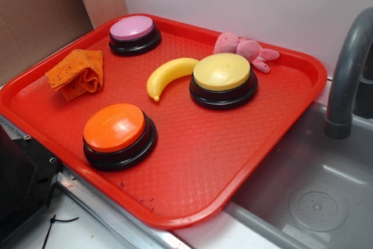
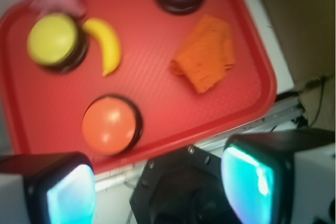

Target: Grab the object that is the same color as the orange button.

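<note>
Behind the yellow-topped button (image 1: pixel 222 73), the pink plush toy (image 1: pixel 247 48) is half hidden; the gripper (image 2: pixel 157 182) hangs spread, empty.

Exterior view looks down slantwise across red tray (image 1: pixel 280 138), fairly near, sink at right; wrist view gazes almost straight down from higher, pincer (image 2: pixel 157 182) fingers framing bottom edge; both share most of tray.
</note>
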`<action>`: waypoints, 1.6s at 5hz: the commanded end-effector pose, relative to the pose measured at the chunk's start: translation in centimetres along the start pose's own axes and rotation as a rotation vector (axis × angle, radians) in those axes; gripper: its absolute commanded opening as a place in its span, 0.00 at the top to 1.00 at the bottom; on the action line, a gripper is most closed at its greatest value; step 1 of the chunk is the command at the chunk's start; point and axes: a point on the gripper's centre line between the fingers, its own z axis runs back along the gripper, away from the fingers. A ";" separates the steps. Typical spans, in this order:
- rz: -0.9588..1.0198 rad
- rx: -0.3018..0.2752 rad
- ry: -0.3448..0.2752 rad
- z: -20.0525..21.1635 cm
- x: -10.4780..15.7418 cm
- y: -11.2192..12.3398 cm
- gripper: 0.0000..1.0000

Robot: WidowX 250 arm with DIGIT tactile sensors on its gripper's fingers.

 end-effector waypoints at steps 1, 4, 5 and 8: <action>0.432 0.088 -0.132 -3.4 2.4 3.4 0.00; 0.790 0.220 -0.172 -13.8 6.9 6.6 0.00; 0.820 0.271 -0.165 -15.7 7.1 7.6 0.00; 0.776 0.241 -0.142 -18.7 7.1 8.1 0.21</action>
